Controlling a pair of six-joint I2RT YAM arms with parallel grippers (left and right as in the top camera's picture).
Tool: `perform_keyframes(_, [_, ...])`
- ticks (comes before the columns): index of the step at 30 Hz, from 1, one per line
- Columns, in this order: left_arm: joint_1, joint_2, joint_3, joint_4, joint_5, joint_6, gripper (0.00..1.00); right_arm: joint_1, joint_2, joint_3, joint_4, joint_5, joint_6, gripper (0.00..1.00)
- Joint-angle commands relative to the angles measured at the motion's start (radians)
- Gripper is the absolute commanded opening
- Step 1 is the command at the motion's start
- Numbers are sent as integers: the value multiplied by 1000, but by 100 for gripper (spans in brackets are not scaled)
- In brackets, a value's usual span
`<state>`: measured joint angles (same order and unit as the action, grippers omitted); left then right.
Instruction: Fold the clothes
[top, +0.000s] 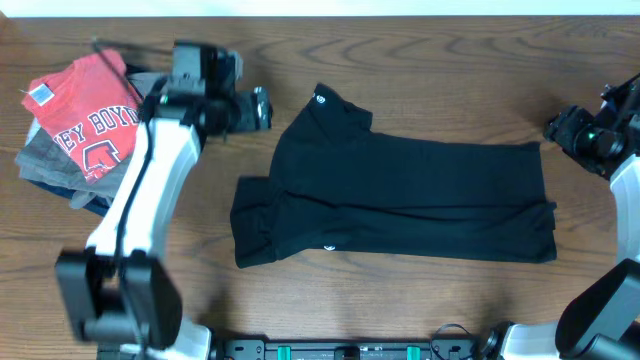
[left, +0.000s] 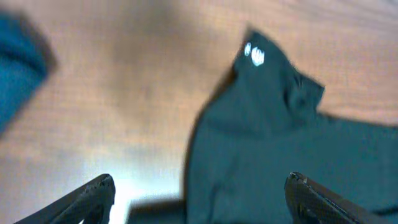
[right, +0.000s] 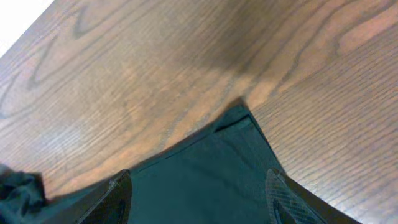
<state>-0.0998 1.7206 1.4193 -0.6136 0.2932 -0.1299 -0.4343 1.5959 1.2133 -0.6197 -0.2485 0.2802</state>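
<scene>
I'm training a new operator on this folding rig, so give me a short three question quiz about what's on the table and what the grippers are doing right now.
1. Fill in: near the black T-shirt, the left gripper and the right gripper both have jaws standing ___.
2. True or false: one gripper is clamped on a sleeve of the black T-shirt.
3. Multiple choice: the red T-shirt lies
A) on top of a pile of other garments at the robot's far left
B) under the black T-shirt
C) in the right gripper

Key: 1 open; 2 false, neither gripper holds any fabric; 3 A.
</scene>
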Motion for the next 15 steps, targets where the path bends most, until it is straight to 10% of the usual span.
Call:
perform_keyframes(1, [2,105,93,31,11,48,89,17,0,2,-28,-6,-24,68])
perform_keyframes(15, [-110,425,275,193,11,78,89,17,0,2,-91,16,-24,69])
